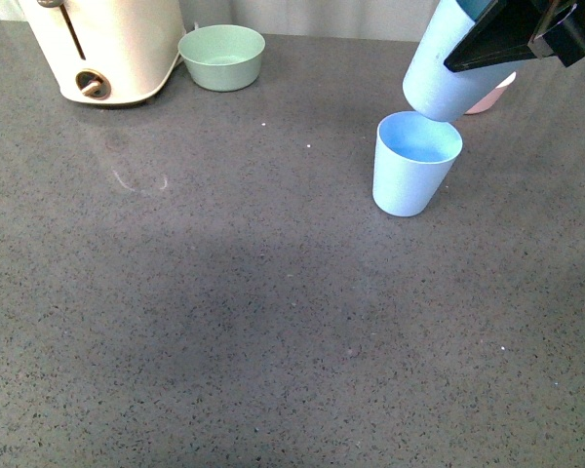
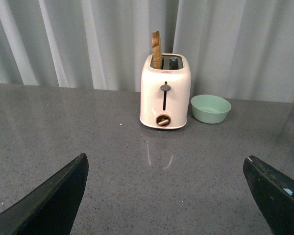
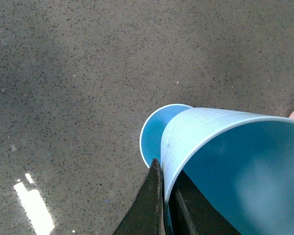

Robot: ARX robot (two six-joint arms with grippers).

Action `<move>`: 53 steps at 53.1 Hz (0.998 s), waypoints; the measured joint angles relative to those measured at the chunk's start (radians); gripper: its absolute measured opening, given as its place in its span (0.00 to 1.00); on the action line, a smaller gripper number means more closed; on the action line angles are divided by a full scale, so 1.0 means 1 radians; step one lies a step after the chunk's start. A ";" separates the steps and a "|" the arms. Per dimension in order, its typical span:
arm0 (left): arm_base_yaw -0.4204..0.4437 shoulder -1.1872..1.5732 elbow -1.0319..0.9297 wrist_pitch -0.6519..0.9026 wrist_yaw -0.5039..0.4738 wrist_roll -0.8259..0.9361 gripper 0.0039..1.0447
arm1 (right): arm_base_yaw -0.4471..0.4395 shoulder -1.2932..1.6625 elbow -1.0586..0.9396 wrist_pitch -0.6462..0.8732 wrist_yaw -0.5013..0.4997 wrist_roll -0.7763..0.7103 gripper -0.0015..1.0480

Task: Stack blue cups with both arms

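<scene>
Right gripper [image 1: 523, 35]: up over the far right part of the table [image 1: 224, 322], black jaws clenched on the wall of one blue cup. The right wrist view shows one finger [image 3: 151, 205] outside the rim and the other inside the mouth.
Held cup [image 1: 447, 70]: in the air and tilted, its narrow base pointing down and toward the left edge, its mouth up by the jaws. From the right wrist it fills the corner of the shot [image 3: 206, 132], ribbed side showing, blue inside wide open to the camera.
Standing cup [image 1: 415, 175]: upright on the table, right of the middle and toward the far edge, mouth open. The wrist camera catches only a crescent of its rim [image 3: 154, 128] past the held cup.
Gap between the cups: the held cup's base hangs over the far side of the standing cup's rim. I cannot tell whether they touch.
Left gripper [image 2: 165, 157]: low over the table, jaws released and spread wide, with only grey table between them.
Pink bowl [image 1: 494, 96]: just a sliver behind the held cup, near the far edge.
Green bowl [image 1: 221, 57]: at the far edge, just beside the toaster [image 1: 107, 49].
Toaster from the left wrist [image 2: 165, 93]: cream, a slice of toast [image 2: 157, 49] standing in one slot, green bowl [image 2: 210, 108] next to it, pale curtain [image 2: 88, 44] behind.
</scene>
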 joint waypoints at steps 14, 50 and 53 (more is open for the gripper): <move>0.000 0.000 0.000 0.000 0.000 0.000 0.92 | 0.004 0.018 -0.026 0.002 0.010 -0.004 0.02; 0.000 0.000 0.000 0.000 0.000 0.000 0.92 | 0.023 0.090 -0.031 0.034 0.035 -0.005 0.02; 0.000 0.000 0.000 0.000 0.000 0.000 0.92 | 0.025 0.094 -0.031 0.037 0.035 -0.003 0.09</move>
